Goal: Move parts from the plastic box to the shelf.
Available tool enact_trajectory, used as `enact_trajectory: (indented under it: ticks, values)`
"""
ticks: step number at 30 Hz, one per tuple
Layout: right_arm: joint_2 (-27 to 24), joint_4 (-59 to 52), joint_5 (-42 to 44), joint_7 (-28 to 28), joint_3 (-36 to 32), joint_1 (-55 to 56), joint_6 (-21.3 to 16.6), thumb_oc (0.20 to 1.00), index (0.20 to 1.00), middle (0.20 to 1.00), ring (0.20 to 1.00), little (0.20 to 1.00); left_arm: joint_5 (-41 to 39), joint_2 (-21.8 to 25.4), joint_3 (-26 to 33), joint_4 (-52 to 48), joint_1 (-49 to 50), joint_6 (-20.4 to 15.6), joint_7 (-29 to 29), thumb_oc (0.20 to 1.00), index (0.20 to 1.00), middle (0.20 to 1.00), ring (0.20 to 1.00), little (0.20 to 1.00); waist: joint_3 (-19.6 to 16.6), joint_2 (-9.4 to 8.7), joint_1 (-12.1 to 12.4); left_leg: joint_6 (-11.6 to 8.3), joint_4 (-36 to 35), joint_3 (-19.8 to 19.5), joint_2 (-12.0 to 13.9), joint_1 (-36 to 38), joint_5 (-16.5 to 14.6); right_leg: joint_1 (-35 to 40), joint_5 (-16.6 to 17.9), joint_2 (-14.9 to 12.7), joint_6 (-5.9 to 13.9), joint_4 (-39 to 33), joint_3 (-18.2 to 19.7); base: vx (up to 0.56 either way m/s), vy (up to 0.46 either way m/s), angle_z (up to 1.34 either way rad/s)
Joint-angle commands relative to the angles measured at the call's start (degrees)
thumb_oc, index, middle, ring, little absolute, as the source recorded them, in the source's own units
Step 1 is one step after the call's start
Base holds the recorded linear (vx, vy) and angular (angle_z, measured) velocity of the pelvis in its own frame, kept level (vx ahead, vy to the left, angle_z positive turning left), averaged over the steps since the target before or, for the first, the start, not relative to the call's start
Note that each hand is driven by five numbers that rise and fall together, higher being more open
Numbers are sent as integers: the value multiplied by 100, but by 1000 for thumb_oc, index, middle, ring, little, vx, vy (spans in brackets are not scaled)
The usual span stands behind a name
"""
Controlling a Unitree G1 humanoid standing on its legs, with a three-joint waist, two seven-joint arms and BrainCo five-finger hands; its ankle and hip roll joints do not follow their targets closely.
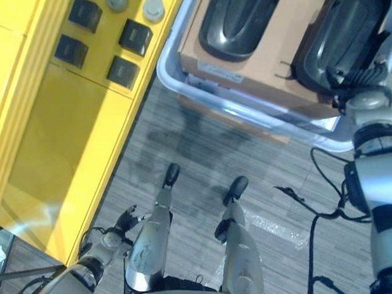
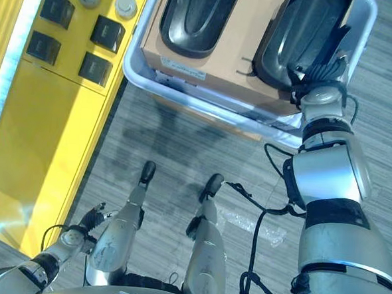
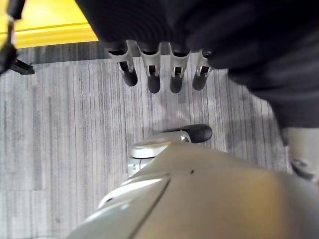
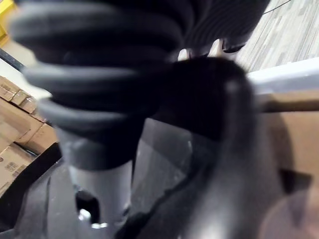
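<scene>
A clear plastic box (image 1: 238, 113) stands on the floor ahead, holding a cardboard box (image 1: 289, 33). Two large black moulded parts lie on the cardboard box, one at the left (image 1: 237, 23) and one at the right (image 1: 339, 42). My right hand (image 2: 315, 69) reaches over the box's near rim and rests against the right black part (image 4: 164, 164); its fingers are hidden against the dark part. My left hand (image 1: 121, 224) hangs low by my side, and its fingers (image 3: 153, 82) are straight and hold nothing. The yellow shelf (image 1: 64, 132) runs along the left.
On the yellow shelf lie several black square pieces (image 1: 135, 36) and grey round pieces (image 1: 153, 9). A scrap of clear plastic (image 1: 277, 228) lies on the grey plank floor. Stacked cardboard boxes (image 4: 20, 134) stand beyond the box.
</scene>
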Motion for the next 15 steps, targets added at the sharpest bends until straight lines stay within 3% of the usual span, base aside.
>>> enact_trajectory:
  ticks: [1, 4, 15]
  values:
    - [-298, 221, -326, 64, 591, -198, 111, 200, 200, 200, 200, 200, -175, 248, -194, -59, 106, -15, -13, 1000, 1000, 1000, 1000, 1000, 13, -99, 82, 339, 1475, -265, -225, -366, -1465, -183, -841, -412, 488, 744, 337, -35, 56, 19]
    - [-346, 211, -304, 103, 545, -78, 122, 200, 200, 200, 200, 200, -214, 278, -177, -78, 44, -12, -22, 1000, 1000, 1000, 1000, 1000, 14, -21, 67, 372, 1574, -237, -272, -507, -1504, -358, -869, -455, 469, 859, 399, -22, 49, 5]
    - [53, -307, -48, -79, 70, 679, -43, 200, 200, 200, 200, 200, -182, 373, 145, -198, 139, -86, 203, 1000, 1000, 1000, 1000, 1000, -90, -209, -254, 342, 1300, -45, -144, 216, -1568, 150, -911, -386, 446, 755, 482, 8, -6, -4]
